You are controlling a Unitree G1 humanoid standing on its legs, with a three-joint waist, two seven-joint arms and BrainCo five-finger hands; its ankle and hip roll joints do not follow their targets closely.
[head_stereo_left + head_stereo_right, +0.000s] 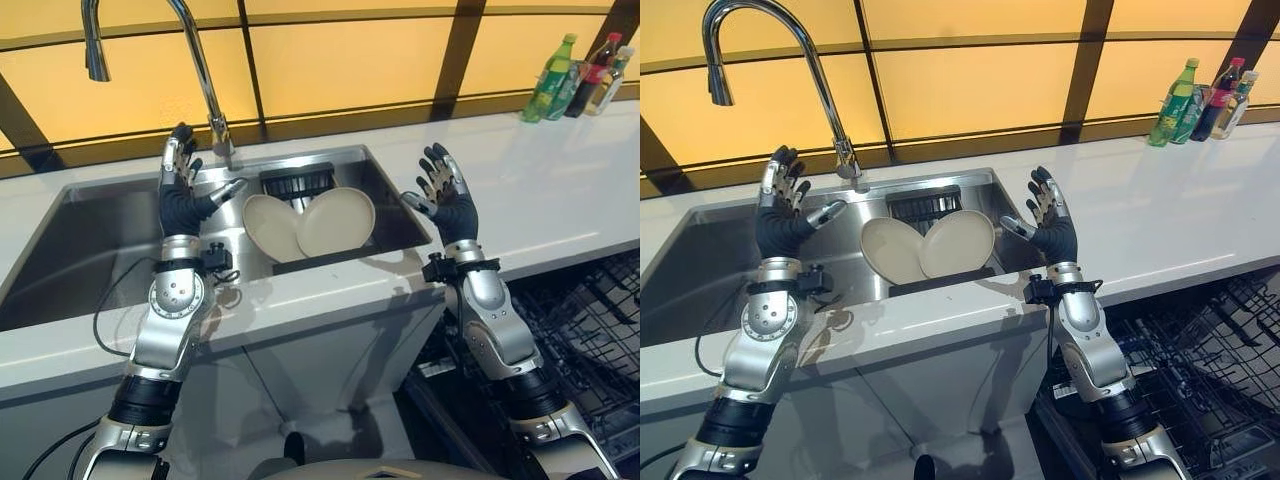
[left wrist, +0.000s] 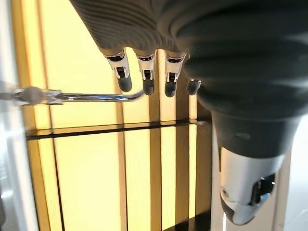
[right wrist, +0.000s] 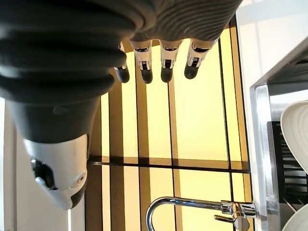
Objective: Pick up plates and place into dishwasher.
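Two cream plates lean together inside the steel sink (image 1: 90,215): the left plate (image 1: 268,226) partly behind the right plate (image 1: 337,220), both propped near a black drain rack (image 1: 297,181). My left hand (image 1: 182,190) is raised over the sink's left part, fingers straight and spread, holding nothing. Over the sink's right rim my right hand (image 1: 445,190) stands upright and open as well. Both hands flank the plates without touching them. The plates' edges (image 3: 294,139) appear in the right wrist view.
A tall curved faucet (image 1: 196,60) rises behind the sink. The white counter (image 1: 560,190) runs to the right, with several bottles (image 1: 580,80) at its far end. An open dishwasher rack (image 1: 590,330) of dark wire lies below at the lower right.
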